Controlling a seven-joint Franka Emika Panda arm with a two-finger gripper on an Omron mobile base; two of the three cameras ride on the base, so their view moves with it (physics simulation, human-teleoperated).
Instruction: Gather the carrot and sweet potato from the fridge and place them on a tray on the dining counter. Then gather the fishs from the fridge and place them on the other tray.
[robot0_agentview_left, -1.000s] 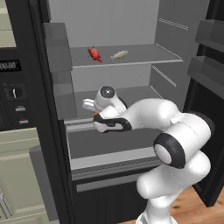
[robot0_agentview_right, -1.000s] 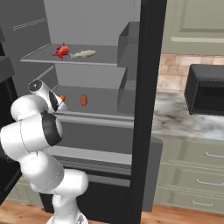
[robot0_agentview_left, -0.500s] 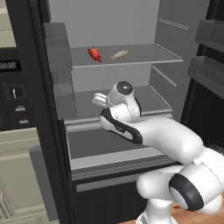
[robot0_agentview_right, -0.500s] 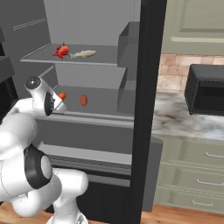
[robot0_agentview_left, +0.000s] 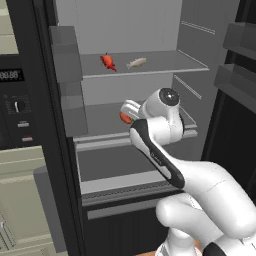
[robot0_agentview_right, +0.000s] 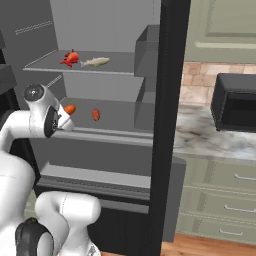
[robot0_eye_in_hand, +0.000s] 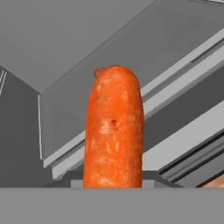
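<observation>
Orange carrot (robot0_eye_in_hand: 114, 129) gripped end-on in the hand (robot0_agentview_left: 128, 113), jaws drawn in close on it, root standing up the middle of the hand view from between them. Seen from the left base view as a small orange tip just under the white hand, over the front left part of the fridge's (robot0_agentview_left: 50, 125) middle shelf (robot0_agentview_left: 100, 120). Seen from the right base view as an orange nub (robot0_agentview_right: 70, 109) at the end of the hand (robot0_agentview_right: 65, 114), close to that shelf's front edge.

Reddish-brown sweet potato (robot0_agentview_right: 96, 114) lying on the middle shelf, near the carrot but apart from it, a little further toward the shelf's right side and back from the front edge.

Bright red-orange fish (robot0_agentview_left: 107, 62) on the upper shelf (robot0_agentview_left: 165, 62), toward its left part; pale slim fish (robot0_agentview_left: 136, 63) just beside it to the right, the two close together, contact between them impossible to tell. Both well above the hand.

Fridge doors standing open, light-grey interior exposed, black door edge (robot0_agentview_right: 167, 125) running down the right base view. Marble-topped counter (robot0_agentview_right: 200, 135) with a black appliance (robot0_agentview_right: 235, 102) to the right of the fridge.
</observation>
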